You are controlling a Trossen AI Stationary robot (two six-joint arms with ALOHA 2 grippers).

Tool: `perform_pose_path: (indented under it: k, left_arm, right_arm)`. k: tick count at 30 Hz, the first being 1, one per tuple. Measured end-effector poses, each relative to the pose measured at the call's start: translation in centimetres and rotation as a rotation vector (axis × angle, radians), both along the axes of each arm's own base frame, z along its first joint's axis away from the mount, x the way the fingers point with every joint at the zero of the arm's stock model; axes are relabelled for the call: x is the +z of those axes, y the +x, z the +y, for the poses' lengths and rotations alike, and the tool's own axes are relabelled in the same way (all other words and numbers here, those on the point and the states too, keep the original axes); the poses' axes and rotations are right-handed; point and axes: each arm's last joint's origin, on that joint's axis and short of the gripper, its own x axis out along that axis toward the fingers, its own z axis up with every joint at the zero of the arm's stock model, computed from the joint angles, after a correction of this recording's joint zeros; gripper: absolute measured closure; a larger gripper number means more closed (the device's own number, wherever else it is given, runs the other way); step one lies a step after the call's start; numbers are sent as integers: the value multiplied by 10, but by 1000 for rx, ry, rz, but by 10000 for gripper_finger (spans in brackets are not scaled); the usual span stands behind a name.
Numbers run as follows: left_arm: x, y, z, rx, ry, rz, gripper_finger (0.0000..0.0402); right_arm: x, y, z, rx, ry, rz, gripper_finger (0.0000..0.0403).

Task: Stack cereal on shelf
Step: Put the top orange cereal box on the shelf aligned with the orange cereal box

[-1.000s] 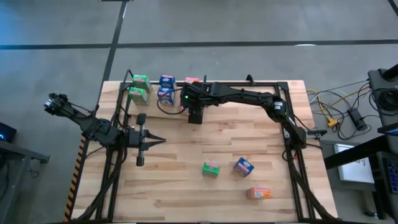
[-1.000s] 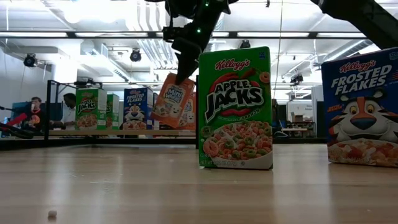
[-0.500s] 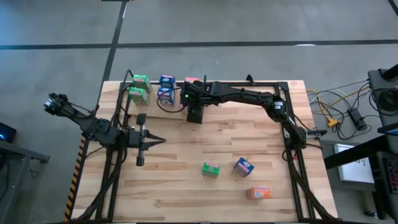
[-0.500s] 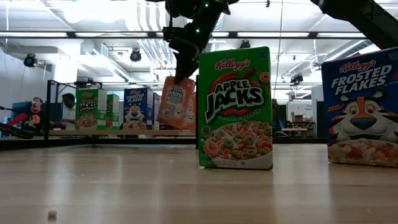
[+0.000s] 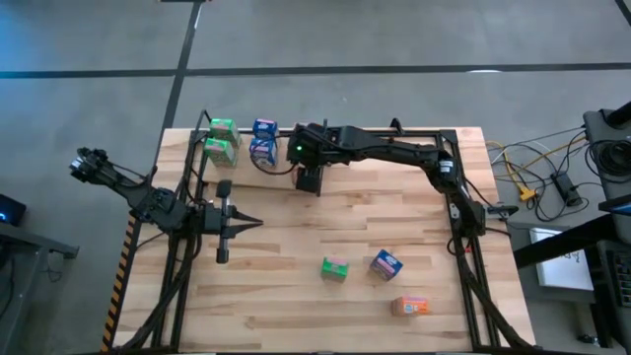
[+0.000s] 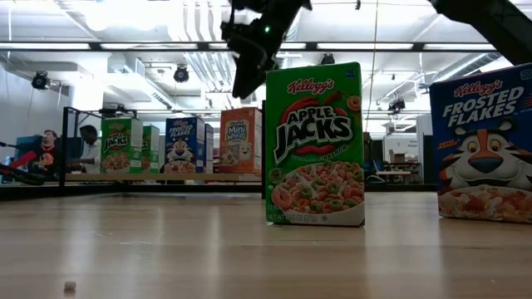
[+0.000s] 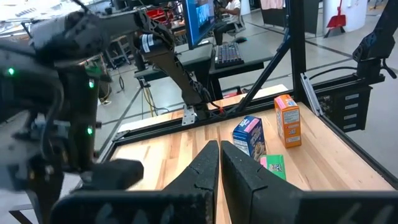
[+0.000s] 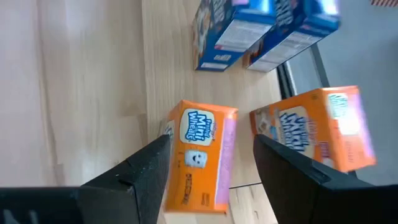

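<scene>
An orange cereal box (image 6: 239, 139) stands upright on its bottom on the shelf (image 6: 150, 177), in front of another orange one (image 8: 311, 127). My right gripper (image 6: 243, 87) hovers open just above it. In the right wrist view its fingers stand on either side of the box (image 8: 202, 155), apart from it. Two green boxes (image 5: 221, 140) and two blue boxes (image 5: 263, 140) stand to the left on the shelf (image 5: 240, 143). My left gripper (image 5: 254, 225) waits shut over the table's left part.
Three loose boxes stand on the table's near right part: green (image 5: 334, 267), blue (image 5: 385, 263) and orange (image 5: 410, 306). The shelf's black upright rod (image 6: 63, 149) stands at its left end. Black frame rails (image 5: 463, 247) run along the table's sides.
My right gripper has opened, let go of the orange box and risen a little above it. The box hung tilted from the fingers over the shelf and now stands upright on the shelf plank.
</scene>
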Motion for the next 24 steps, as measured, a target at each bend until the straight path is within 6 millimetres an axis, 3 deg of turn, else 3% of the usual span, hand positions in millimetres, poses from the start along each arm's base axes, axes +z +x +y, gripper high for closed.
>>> perform_pose_path:
  k: [7,14,18,24]
  left_arm:
    - [-2,2,-1,0,5,9,401]
    - [-6,7,-4,0,15,26,401]
    - [-5,8,-5,1,2,22,401]
    - [-6,9,-5,5,-28,22,401]
  right_arm:
    - [43,-22,12,8,-9,-98,182]
    - [76,-49,51,91,-6,-149,196]
    - [70,-60,75,162,-14,-162,210]
    - [37,-86,103,241,-22,-225,222]
